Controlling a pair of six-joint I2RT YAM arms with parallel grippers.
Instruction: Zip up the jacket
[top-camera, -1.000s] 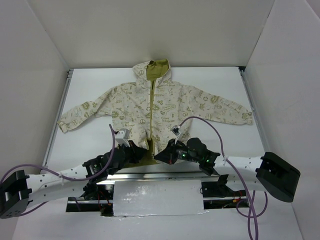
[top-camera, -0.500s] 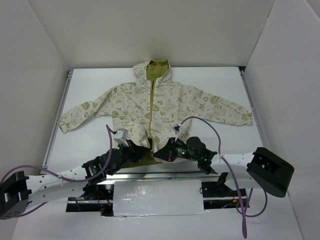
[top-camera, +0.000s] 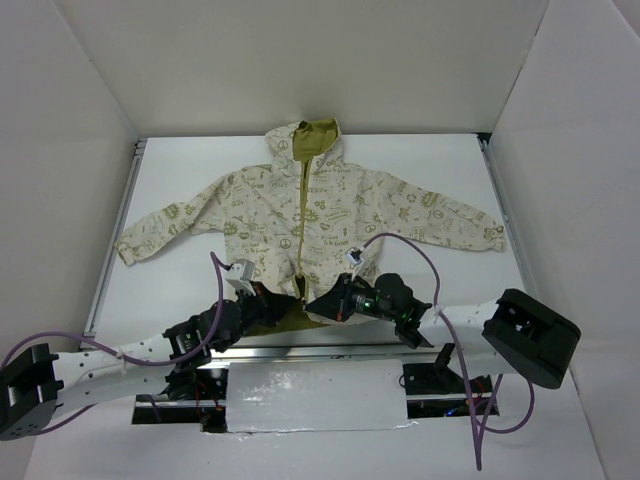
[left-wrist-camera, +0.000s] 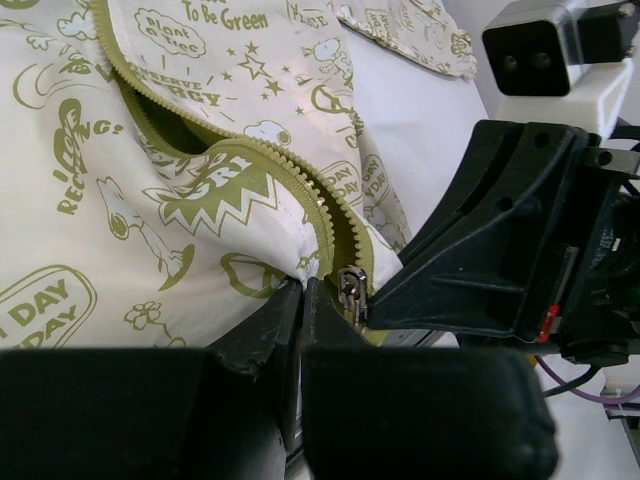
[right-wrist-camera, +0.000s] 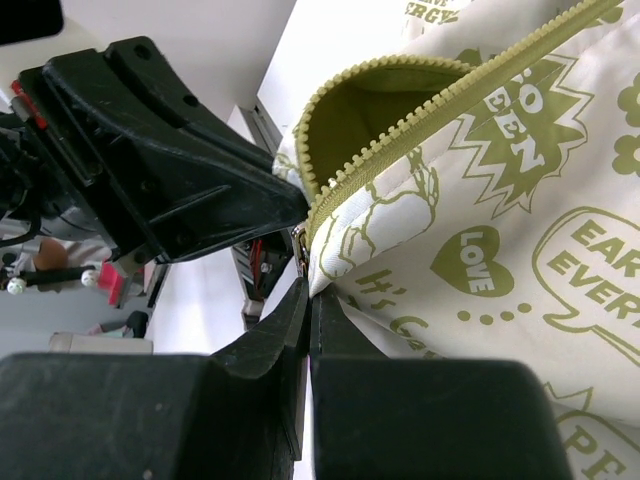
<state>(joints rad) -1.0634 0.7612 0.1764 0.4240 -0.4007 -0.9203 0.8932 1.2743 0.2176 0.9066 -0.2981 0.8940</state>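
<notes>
What worries me is slippage. Both my pincers nip only thin edges of the jacket (top-camera: 310, 215) at the foot of its zipper, so a pull before the two tooth rows are seated could drag the fabric free or jam the teeth. I cannot tell from these views whether the pin sits fully home in the slider (left-wrist-camera: 350, 288). My left pincer (left-wrist-camera: 300, 292) is pressed closed on the hem just beside that slider, and my right pincer (right-wrist-camera: 307, 290) is pressed closed on the other panel's hem, the two nearly touching. The jacket lies flat on the desk (top-camera: 450, 170) with its hood away from me, sleeves spread and the lower zipper rows apart. Both my arms reach low and inward from their bases and meet at the middle of the near hem.
</notes>
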